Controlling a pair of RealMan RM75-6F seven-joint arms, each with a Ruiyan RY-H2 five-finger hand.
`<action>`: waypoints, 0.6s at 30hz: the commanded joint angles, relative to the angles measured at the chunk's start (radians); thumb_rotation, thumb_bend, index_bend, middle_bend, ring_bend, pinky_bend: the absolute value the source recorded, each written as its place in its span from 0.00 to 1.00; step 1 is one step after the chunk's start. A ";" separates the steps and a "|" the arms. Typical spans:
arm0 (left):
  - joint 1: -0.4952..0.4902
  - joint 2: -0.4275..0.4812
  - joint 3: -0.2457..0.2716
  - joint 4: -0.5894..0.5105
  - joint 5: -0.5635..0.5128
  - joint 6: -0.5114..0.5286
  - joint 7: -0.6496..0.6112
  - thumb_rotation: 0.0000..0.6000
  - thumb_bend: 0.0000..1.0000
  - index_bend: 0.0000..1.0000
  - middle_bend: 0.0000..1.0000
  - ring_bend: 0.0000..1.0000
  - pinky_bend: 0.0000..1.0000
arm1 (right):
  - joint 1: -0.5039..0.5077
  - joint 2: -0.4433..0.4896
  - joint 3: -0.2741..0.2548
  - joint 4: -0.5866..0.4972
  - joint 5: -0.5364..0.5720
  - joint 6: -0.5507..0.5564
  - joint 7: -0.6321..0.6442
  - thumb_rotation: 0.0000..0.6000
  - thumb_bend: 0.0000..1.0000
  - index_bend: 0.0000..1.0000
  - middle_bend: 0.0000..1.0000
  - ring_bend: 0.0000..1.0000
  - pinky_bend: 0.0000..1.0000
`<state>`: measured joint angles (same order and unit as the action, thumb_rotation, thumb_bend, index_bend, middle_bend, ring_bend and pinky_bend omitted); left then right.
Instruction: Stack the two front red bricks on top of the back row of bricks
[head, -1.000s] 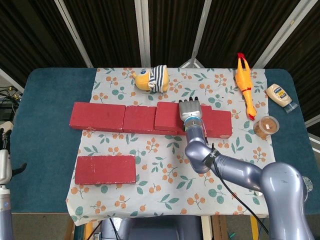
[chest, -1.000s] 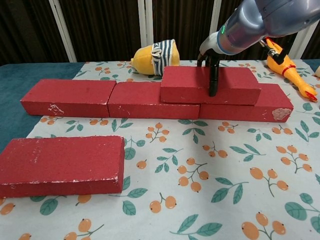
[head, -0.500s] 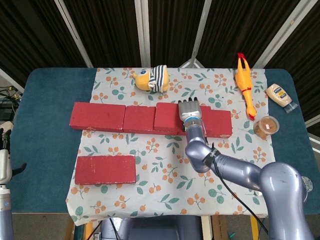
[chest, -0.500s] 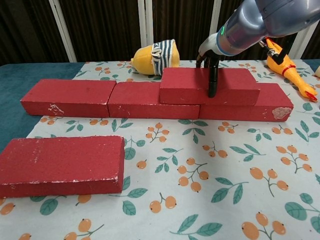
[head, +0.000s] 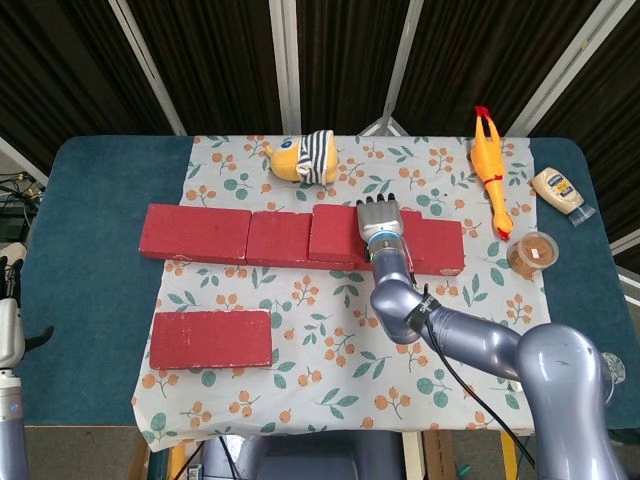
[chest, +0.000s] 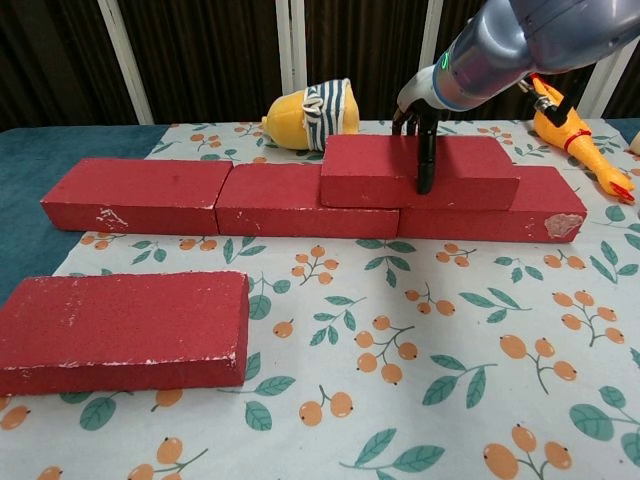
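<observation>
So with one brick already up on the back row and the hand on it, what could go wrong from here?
1. The right hand grips the stacked brick with a finger down its front face; pulling away carelessly could drag the brick off the back row.
2. The stacked brick straddles a joint between two back-row bricks, so a nudge might shift those apart.
3. The remaining front brick lies far to the left; the left hand is barely in view, so its readiness is unclear.

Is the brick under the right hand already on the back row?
Yes: the stacked brick lies flat on the back row, right hand gripping it.
</observation>
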<state>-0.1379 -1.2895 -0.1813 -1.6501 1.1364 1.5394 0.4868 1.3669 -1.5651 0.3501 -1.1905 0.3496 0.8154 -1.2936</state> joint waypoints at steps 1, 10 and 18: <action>0.000 0.000 0.000 0.000 0.000 0.001 0.000 1.00 0.00 0.07 0.01 0.00 0.08 | 0.002 0.000 -0.002 0.001 0.003 -0.001 0.000 1.00 0.10 0.13 0.09 0.00 0.00; 0.001 0.001 0.000 0.000 0.000 0.003 -0.001 1.00 0.00 0.07 0.01 0.00 0.08 | 0.010 0.008 -0.006 -0.007 0.016 -0.001 -0.007 1.00 0.10 0.05 0.01 0.00 0.00; 0.000 0.001 0.000 0.000 -0.002 0.001 0.000 1.00 0.00 0.08 0.01 0.00 0.08 | 0.016 0.015 -0.011 -0.013 0.046 -0.003 -0.023 1.00 0.10 0.00 0.00 0.00 0.00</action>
<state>-0.1383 -1.2888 -0.1812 -1.6499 1.1347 1.5402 0.4864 1.3817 -1.5505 0.3400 -1.2035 0.3937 0.8129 -1.3153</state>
